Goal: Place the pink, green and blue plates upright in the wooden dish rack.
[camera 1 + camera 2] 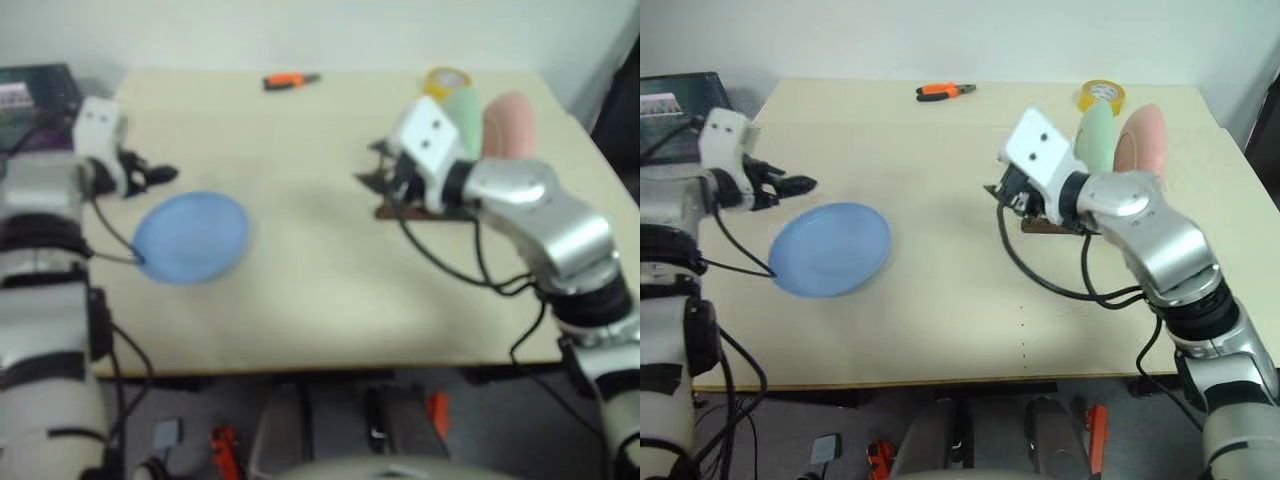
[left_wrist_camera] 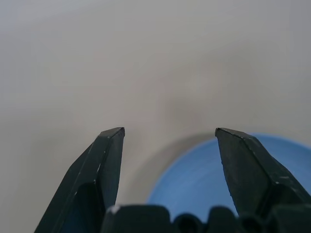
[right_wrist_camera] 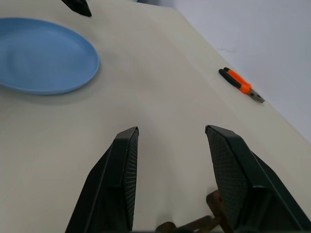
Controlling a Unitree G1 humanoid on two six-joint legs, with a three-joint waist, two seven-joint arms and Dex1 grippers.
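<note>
The blue plate (image 1: 830, 248) lies flat on the table at the left. Just behind it my left gripper (image 1: 790, 184) hovers open and empty, and the left wrist view has the blue plate (image 2: 199, 184) below its spread fingers. At the right, the green plate (image 1: 1098, 135) and the pink plate (image 1: 1140, 140) stand upright in the wooden dish rack (image 1: 1045, 226), which my right arm mostly hides. My right gripper (image 1: 998, 195) hangs open and empty at the rack's left end, pointing towards the blue plate (image 3: 43, 53).
Orange pliers (image 1: 945, 91) lie at the table's far edge, and a yellow tape roll (image 1: 1100, 95) sits behind the rack. A dark box (image 1: 680, 100) stands at the far left. Bare tabletop (image 1: 940, 260) stretches between the blue plate and the rack.
</note>
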